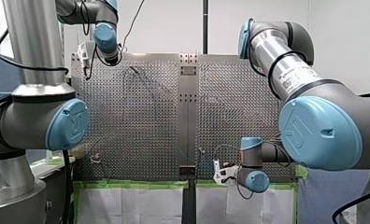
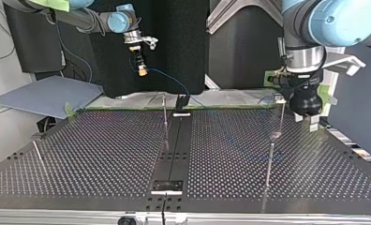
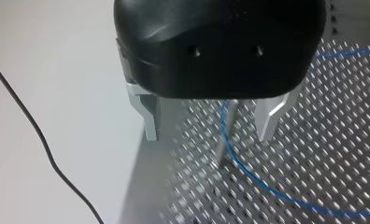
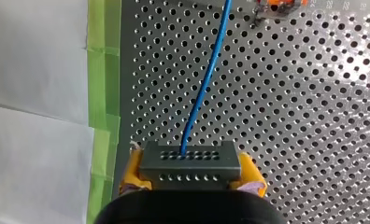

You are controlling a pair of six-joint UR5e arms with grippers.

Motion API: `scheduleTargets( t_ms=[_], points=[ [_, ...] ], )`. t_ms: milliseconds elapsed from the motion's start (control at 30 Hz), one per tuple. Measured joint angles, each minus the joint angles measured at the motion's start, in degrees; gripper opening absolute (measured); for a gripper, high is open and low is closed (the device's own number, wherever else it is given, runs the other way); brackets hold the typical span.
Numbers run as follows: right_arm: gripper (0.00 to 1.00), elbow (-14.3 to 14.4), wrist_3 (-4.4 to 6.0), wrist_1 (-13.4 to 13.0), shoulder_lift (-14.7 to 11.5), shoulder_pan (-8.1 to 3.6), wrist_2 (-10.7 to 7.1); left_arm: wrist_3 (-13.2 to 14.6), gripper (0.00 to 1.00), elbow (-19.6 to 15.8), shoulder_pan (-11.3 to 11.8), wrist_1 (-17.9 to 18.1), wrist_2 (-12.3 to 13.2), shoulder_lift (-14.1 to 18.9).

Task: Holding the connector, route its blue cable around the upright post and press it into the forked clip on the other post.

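Note:
In the right wrist view my right gripper (image 4: 191,171) is shut, its yellow pads (image 4: 131,173) clamping a grey connector (image 4: 190,161). The blue cable (image 4: 206,84) runs out of the connector over the perforated plate. The top view shows this gripper (image 2: 142,71) held high at the far left, with the cable (image 2: 172,80) sagging toward a black clip (image 2: 181,101). My left gripper (image 3: 209,137) is open. A thin upright post (image 3: 227,135) and a loop of blue cable (image 3: 248,170) sit between its metal fingers (image 3: 150,121). It (image 2: 307,110) hangs at the top view's right beside a post (image 2: 282,117).
More thin posts stand on the perforated table (image 2: 104,154): one near the middle (image 2: 165,119), one at the right front (image 2: 269,161), one at the left (image 2: 37,152). Green tape (image 4: 101,93) lines the plate's edge. A thin black wire (image 3: 38,135) crosses beside my left gripper.

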Motion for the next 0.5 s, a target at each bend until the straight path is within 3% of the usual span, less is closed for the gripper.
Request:
scheduleTargets(
  t_ms=[367,500],
  points=[
    [0.0,0.0,-0.31,0.5,0.0,0.22,0.0,5.8,1.0,5.7,-1.7,-5.9,5.7,5.4],
    [0.0,0.0,-0.32,0.4,0.0,0.22,0.0,8.0,1.0,7.5,-2.5,-8.1,7.9,4.7]
  ],
)
